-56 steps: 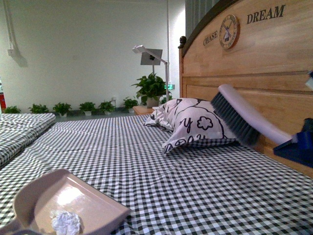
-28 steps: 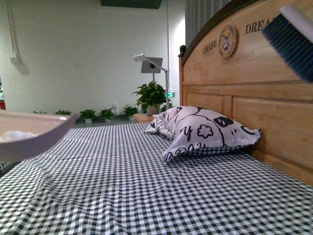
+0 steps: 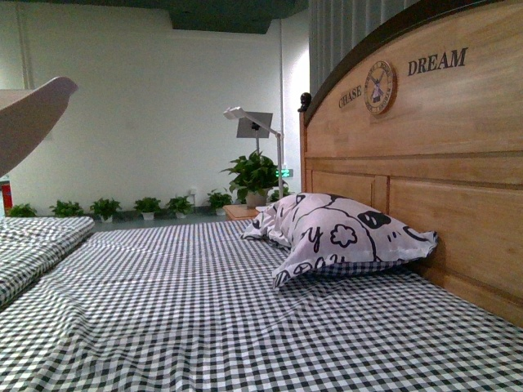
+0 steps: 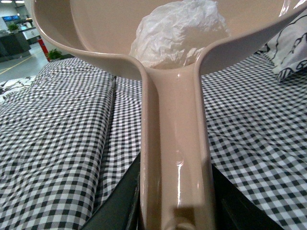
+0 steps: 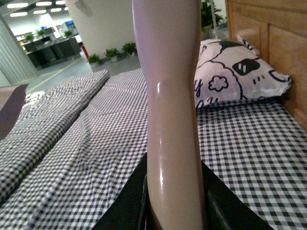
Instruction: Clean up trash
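The trash (image 4: 180,31), a wrinkly white wad of translucent wrap, lies inside the beige dustpan (image 4: 96,33). My left gripper (image 4: 175,206) is shut on the dustpan's long handle, its dark jaws on either side. In the front view only the underside of the dustpan (image 3: 29,122) shows, raised high at the far left. My right gripper (image 5: 175,201) is shut on the pale handle of the brush (image 5: 170,96); its bristles are out of view. Neither gripper shows in the front view.
A checked sheet covers the bed (image 3: 245,327). A white pillow (image 3: 343,237) with black drawings leans against the wooden headboard (image 3: 433,163) on the right. A second checked bed (image 3: 33,237) lies to the left, across a gap. Plants and a lamp stand behind.
The dustpan has risen from bed level to high at the left edge of the front view, carrying the wad. The brush has lifted up and out of the front view.
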